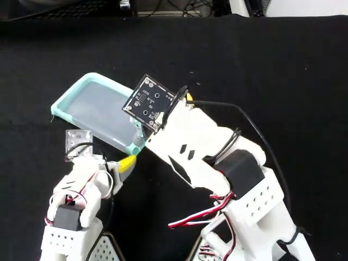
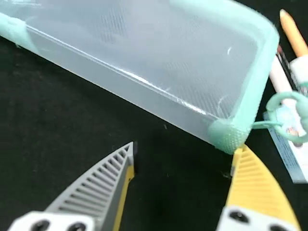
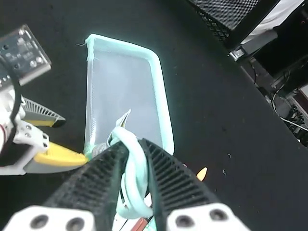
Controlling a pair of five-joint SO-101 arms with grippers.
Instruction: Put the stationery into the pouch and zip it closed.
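Observation:
The translucent pouch [image 1: 95, 106] with a teal border lies flat on the black table, also seen close up in the left wrist view [image 2: 144, 53] and in the right wrist view [image 3: 122, 91]. My right gripper [image 3: 134, 145] is shut on the teal ring pull [image 3: 131, 166] of the zip at the pouch's near corner [image 1: 136, 145]. My left gripper [image 2: 180, 161] stands open just in front of that corner [image 2: 228, 134], its yellow finger [image 1: 128, 163] touching it. An orange-tipped pencil [image 2: 293, 36] and other stationery [image 2: 288, 144] lie outside the pouch beside the ring pull [image 2: 288, 103].
The right arm's white body [image 1: 201, 152] and its camera board [image 1: 149, 103] hang over the pouch's right end. Black table stretches behind and to the right [image 1: 261, 65]. A mesh rack and cables [image 3: 240, 19] sit beyond the table edge.

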